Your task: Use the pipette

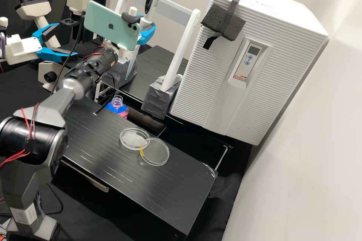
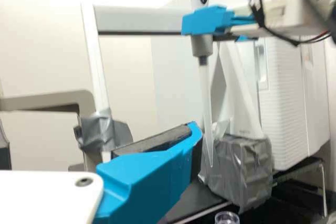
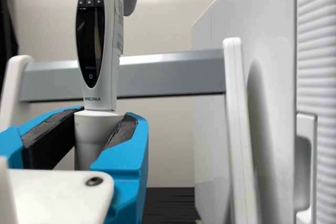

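Fingers (image 3: 123, 150) of the right gripper (image 3: 94, 127) are clamping the white pipette (image 3: 100, 40) by its lower barrel, holding it upright just in front of the grey crossbar (image 3: 168, 74) of the white rack (image 1: 180, 51). Left gripper (image 1: 62, 41) is hanging near that rack, fingers spread apart, grasping nothing.

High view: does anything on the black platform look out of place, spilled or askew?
One clear petri dish overlaps the other dish at the rims instead of lying apart or stacked, with a small yellow piece at the overlap. No spill shows; the bottle of pink liquid stands upright.
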{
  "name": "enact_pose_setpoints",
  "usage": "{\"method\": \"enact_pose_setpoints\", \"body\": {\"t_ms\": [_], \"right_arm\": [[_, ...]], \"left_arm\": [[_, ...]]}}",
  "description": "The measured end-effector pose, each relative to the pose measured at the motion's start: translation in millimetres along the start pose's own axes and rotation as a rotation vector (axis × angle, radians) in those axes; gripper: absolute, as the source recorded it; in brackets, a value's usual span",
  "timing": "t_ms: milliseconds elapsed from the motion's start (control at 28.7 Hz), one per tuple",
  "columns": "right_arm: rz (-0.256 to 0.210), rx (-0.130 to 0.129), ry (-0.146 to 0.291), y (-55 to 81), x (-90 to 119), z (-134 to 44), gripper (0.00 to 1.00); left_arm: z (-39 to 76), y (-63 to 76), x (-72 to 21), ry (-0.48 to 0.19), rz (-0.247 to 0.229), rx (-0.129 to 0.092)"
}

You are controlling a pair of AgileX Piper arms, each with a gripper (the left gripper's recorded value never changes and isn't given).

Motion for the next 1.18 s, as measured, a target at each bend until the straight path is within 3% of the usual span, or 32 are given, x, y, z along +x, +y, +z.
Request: {"method": "enact_pose_setpoints", "body": {"t_ms": [244,488,592,801,1184], "right_arm": [[0.001,0.001,0.007,-13.8,-26.2,6.7,0.0],[0.001,-0.009,0.017,-29.3,-39.3,10.8,0.0],[0.008,-0.019,0.025,-33.8,-42.7,10.8,0.0],[0.063,-0.035,0.029,-41.0,-41.6,16.4,0.0],[0.034,-0.089,0.001,-55.5,-45.7,32.0,0.0]], "left_arm": [[-5.7,-24.9,7.9,0.016,-0.082,-0.008],[-5.8,-41.5,12.1,0.019,-0.147,-0.015],[-6.7,-45.4,12.1,0.026,-0.171,-0.033],[-6.8,-46.6,11.1,0.028,-0.176,-0.038],[-3.0,-47.3,11.3,0.016,-0.178,-0.041]]}}
